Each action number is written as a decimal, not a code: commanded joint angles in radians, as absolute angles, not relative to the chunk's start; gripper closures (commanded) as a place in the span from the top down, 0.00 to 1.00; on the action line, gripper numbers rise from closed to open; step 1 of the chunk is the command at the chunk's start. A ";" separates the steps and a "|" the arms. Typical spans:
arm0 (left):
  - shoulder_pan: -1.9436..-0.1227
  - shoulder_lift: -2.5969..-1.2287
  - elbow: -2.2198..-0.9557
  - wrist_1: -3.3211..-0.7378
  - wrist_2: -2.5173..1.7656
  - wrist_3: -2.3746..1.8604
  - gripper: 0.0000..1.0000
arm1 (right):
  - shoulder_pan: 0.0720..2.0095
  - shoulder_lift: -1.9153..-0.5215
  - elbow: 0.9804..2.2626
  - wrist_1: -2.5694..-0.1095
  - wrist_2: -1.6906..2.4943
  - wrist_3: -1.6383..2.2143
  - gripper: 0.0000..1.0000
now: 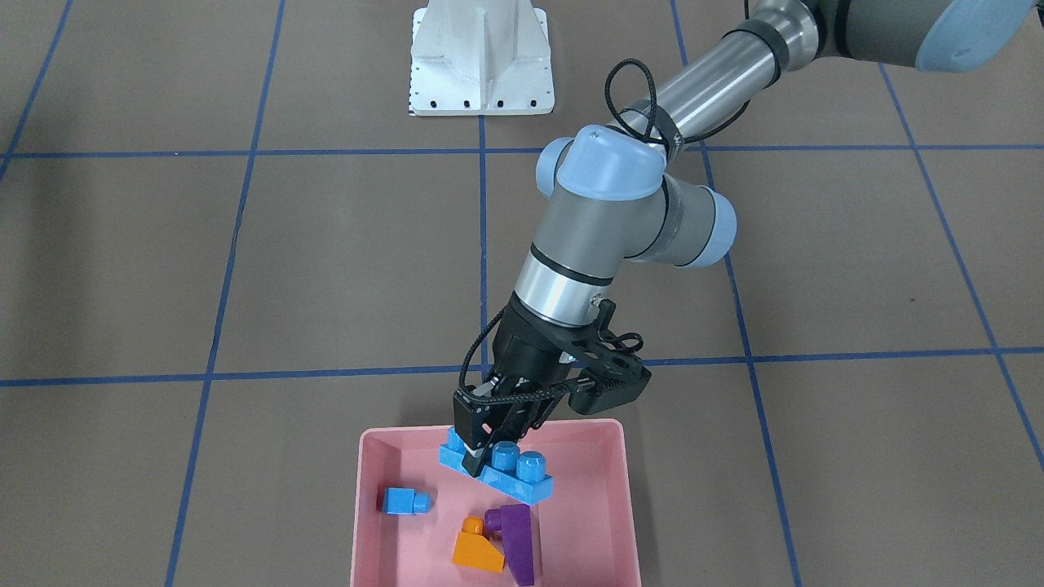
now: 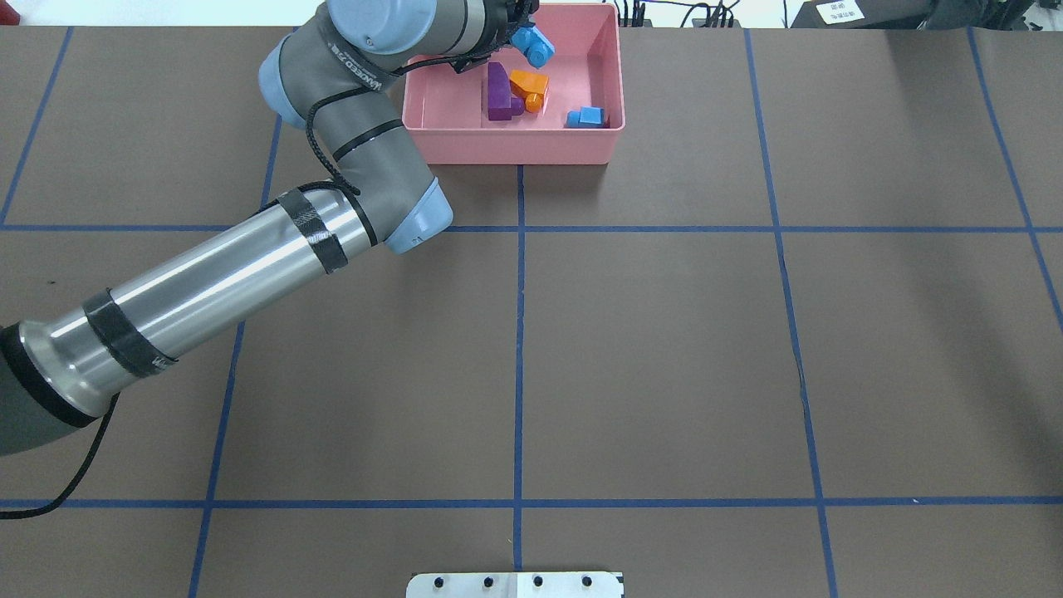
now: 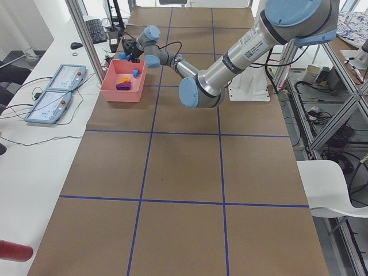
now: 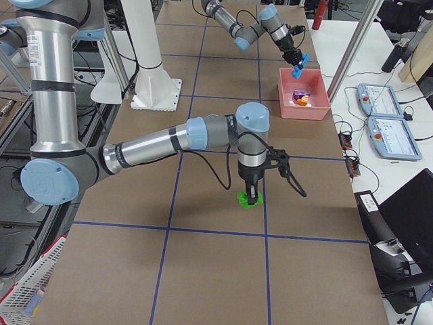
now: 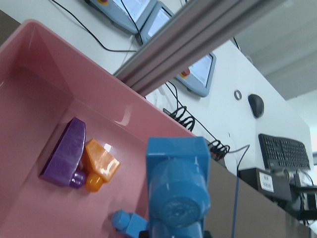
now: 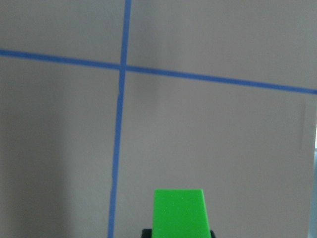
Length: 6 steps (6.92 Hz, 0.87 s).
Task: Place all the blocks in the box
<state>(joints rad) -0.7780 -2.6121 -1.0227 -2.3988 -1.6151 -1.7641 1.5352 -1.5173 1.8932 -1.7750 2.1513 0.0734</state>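
Observation:
My left gripper [image 1: 481,455] is shut on the long blue bar [image 1: 512,479] and holds it tilted over the back of the pink box [image 1: 571,456]. The small blue cube [image 1: 404,500], the orange sloped brick [image 1: 475,552] and the purple sloped brick [image 1: 516,538] lie in the box. The left wrist view shows the bar [image 5: 176,183] above those bricks. My right gripper [image 4: 250,193] points straight down, high over the table, shut on the green brick [image 4: 249,200]. The right wrist view shows the green brick [image 6: 179,210] at its bottom edge.
The white metal base [image 1: 481,65] stands at the robot's side of the table. An aluminium frame post [image 5: 198,34] and a desk with pendants [image 5: 198,77] lie just beyond the box. Blue tape lines cross the brown table.

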 commanded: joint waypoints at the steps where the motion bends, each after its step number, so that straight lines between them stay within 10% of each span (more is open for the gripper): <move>1: -0.773 -2.615 -0.966 -2.411 -1.591 -1.789 0.00 | 1.442 -1.383 1.884 -1.770 2.154 0.249 0.00; 3: -0.775 -2.609 -0.968 -2.405 -1.592 -1.767 0.99 | 1.390 -1.310 1.862 -1.729 2.149 0.296 0.00; 6: -0.796 -2.608 -1.008 -2.343 -1.661 -1.763 1.00 | 1.324 -1.119 1.760 -1.729 2.146 0.331 0.00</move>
